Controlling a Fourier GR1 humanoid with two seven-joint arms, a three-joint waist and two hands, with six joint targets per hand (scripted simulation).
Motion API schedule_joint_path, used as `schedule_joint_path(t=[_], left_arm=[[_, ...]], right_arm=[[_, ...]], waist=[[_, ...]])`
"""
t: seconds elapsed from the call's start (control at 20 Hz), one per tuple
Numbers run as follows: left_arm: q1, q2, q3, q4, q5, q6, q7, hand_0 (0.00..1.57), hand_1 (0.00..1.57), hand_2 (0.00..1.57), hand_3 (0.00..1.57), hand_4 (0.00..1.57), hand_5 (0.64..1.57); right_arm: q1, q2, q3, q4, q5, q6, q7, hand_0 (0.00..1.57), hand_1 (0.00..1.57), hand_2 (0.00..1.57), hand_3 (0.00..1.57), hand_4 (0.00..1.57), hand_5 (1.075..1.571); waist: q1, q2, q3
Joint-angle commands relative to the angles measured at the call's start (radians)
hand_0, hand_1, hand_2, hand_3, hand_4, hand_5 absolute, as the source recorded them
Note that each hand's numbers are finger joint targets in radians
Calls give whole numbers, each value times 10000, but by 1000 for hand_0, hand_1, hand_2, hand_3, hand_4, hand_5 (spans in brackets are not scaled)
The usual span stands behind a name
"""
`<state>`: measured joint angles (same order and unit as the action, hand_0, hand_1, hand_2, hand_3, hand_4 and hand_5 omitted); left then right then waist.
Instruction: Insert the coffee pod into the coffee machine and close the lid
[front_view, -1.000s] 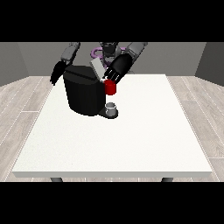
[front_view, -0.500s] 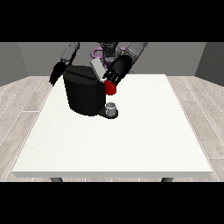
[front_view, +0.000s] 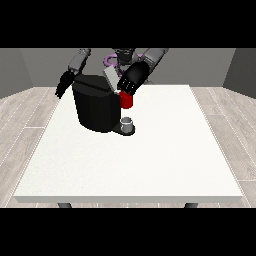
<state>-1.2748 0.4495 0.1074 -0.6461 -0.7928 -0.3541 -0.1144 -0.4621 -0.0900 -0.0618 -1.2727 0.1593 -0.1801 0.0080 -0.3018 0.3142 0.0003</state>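
A black coffee machine (front_view: 95, 107) stands on a large white tabletop (front_view: 150, 160).

The machine sits toward the far left part of the tabletop as the front view shows it, its dark base resting directly on the white surface. A small grey cup (front_view: 127, 123) stands on the machine's low front platform, at the machine's right side in the view. The tabletop rests on dark legs (front_view: 63, 205), two of them showing under its near edge, and stands on a pale wood-plank floor (front_view: 20, 125) that runs past it on both sides.
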Motion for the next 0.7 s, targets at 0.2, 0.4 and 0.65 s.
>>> schedule_joint_path(t=[0.2, 0.4, 0.65], left_arm=[[134, 426, -404, 210, -693, 469, -594, 1160, 1160, 1178, 1050, 0, 1571], [204, 391, -285, 207, -527, 165, -697, 1115, 1115, 1136, 1016, 0, 1571], [-200, 467, 101, 339, -490, 956, -722, 1150, 1150, 1145, 953, 0, 1571]], right_arm=[[-152, -30, 162, -415, 251, -144, 369, 0, 0, 0, 0, 145, 1571], [424, -89, -137, -108, -222, 205, -355, 0, 0, 0, 0, 0, 1571], [10, 267, 373, -497, 263, -187, 260, 0, 0, 0, 0, 0, 1571]], waist=[[-170, 233, -2], [-97, 90, 3], [-378, 554, -2]])
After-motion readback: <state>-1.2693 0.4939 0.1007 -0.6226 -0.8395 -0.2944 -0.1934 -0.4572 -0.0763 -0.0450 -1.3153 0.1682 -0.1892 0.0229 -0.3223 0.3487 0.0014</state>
